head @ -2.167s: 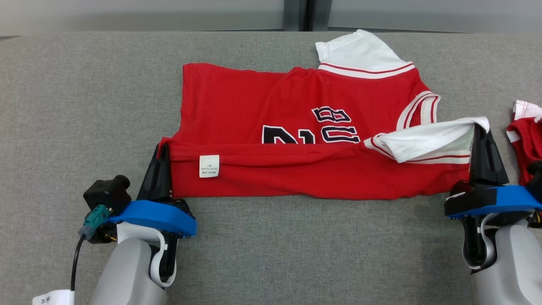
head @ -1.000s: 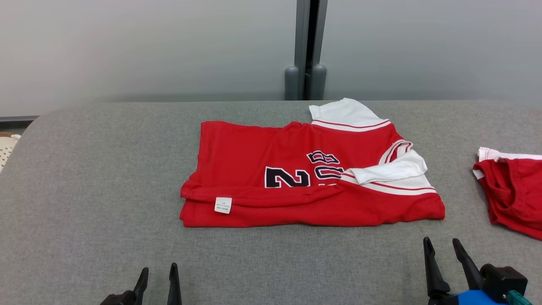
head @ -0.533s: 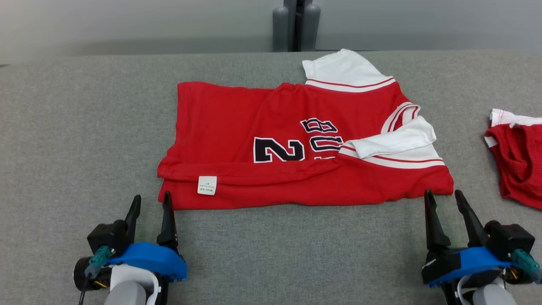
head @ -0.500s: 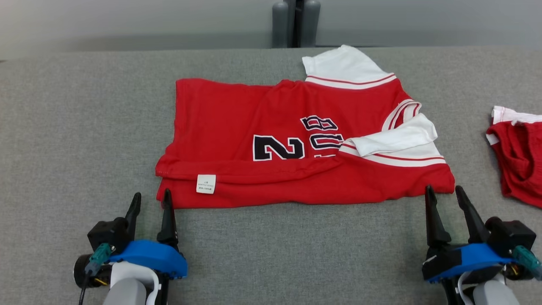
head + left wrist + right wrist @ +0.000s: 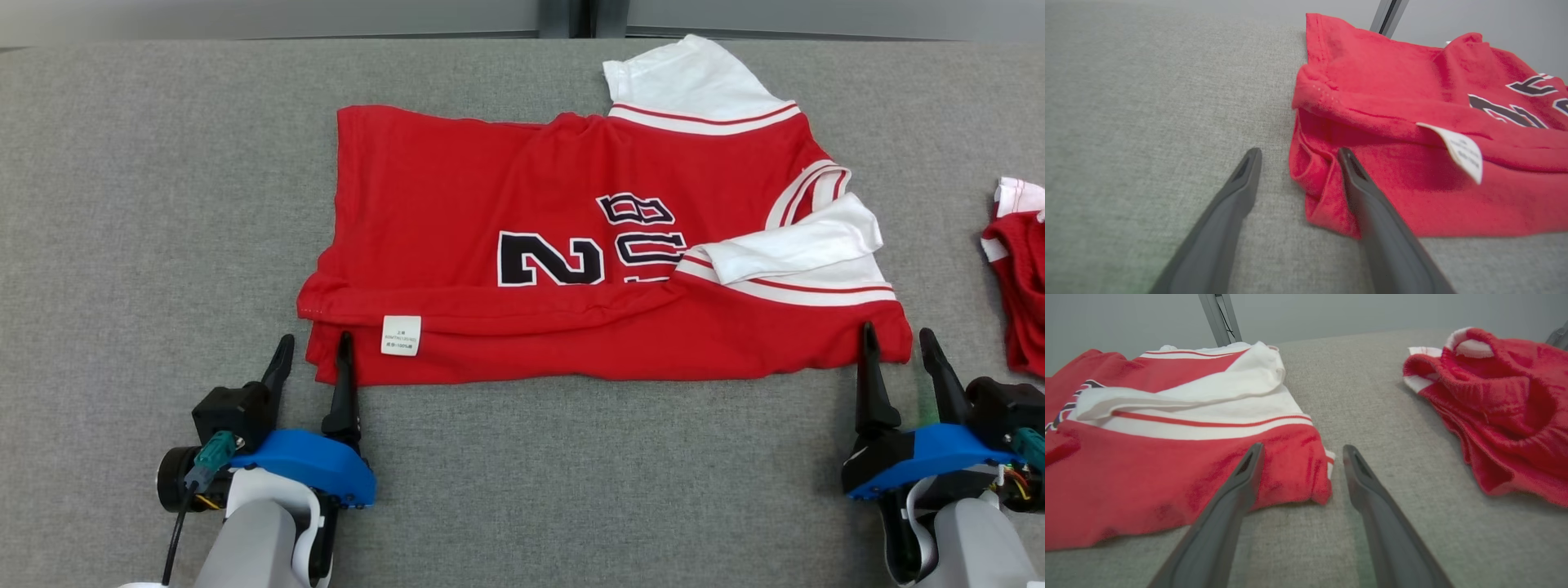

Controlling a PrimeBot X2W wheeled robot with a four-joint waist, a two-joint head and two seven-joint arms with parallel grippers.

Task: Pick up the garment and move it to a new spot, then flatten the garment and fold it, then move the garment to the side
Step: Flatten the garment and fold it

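garment (image 5: 506,188) flat on counter (image 5: 163,163), near edge folded over once. left hand (image 5: 314,343), right hand (image 5: 896,335) both open, empty, at near corners. remaining, i think: further fold, move aside.

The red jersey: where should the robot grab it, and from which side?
The red jersey lies flat and folded on the grey table, so its layered near edge is probably easiest to pinch. Best taken at the two near corners, approached low from the robot's side. The left gripper and right gripper, both open, each straddle one corner.
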